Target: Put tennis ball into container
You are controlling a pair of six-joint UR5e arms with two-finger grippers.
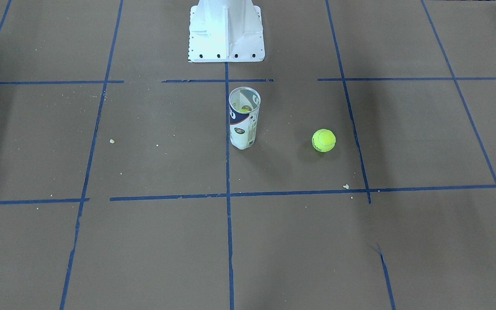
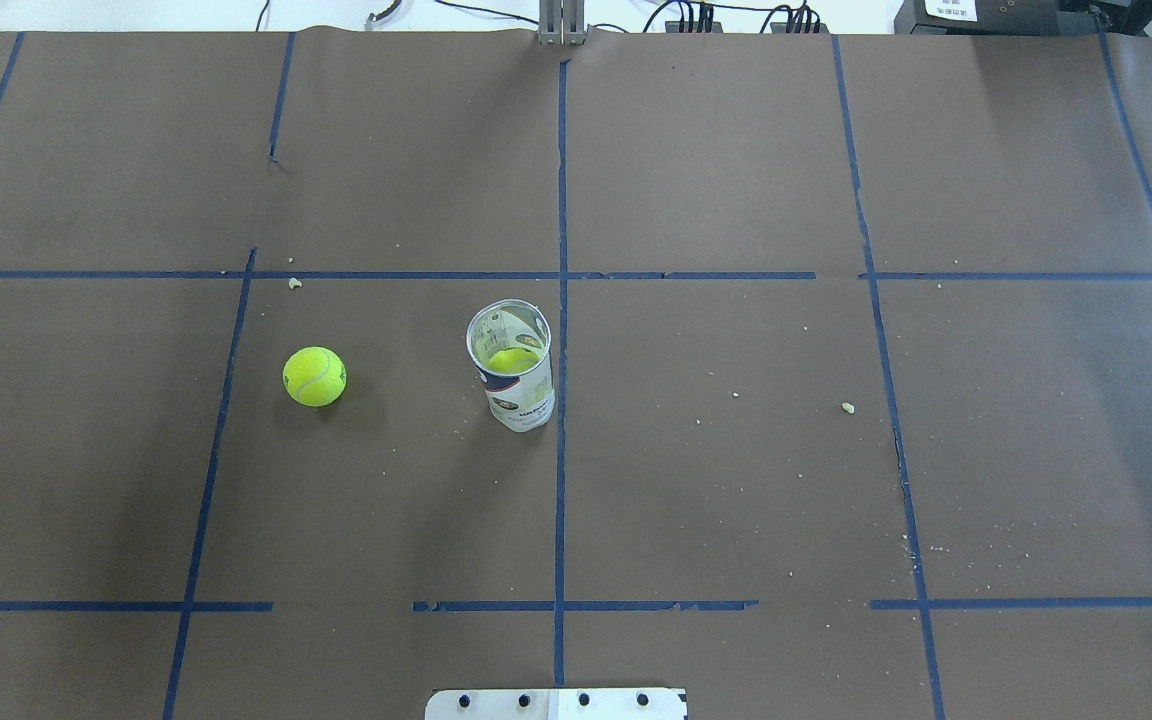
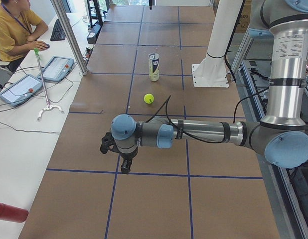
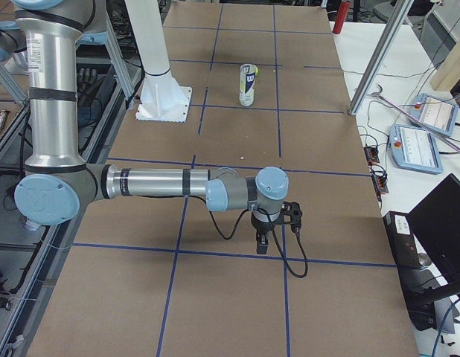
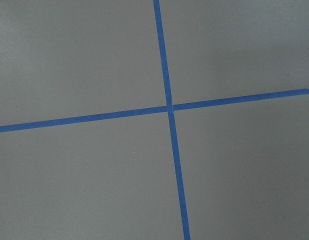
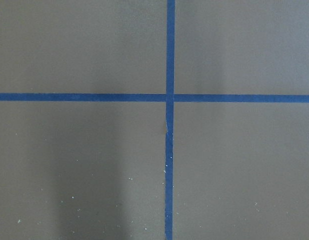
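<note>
The tennis ball (image 1: 323,140) (image 2: 314,376) (image 3: 149,98) lies loose on the brown paper, bright yellow-green with dark lettering, a short way to my left of the container. The container (image 1: 244,118) (image 2: 513,365) (image 3: 153,66) (image 4: 248,84) stands upright and open-topped by the centre tape line, with another ball (image 2: 509,360) low inside it. My left gripper (image 3: 125,167) hangs far from both near the table's left end; my right gripper (image 4: 261,245) hangs near the right end. Both show only in the side views; they are empty, but I cannot tell whether they are open or closed. Both wrist views show only taped paper.
The white pedestal (image 1: 226,30) (image 4: 163,97) stands at the robot's edge behind the container. Blue tape lines grid the paper, with small crumbs (image 2: 847,407) scattered on it. An operator (image 3: 14,30) sits at a side desk with tablets (image 3: 57,67), and a red cylinder (image 3: 8,212) lies there.
</note>
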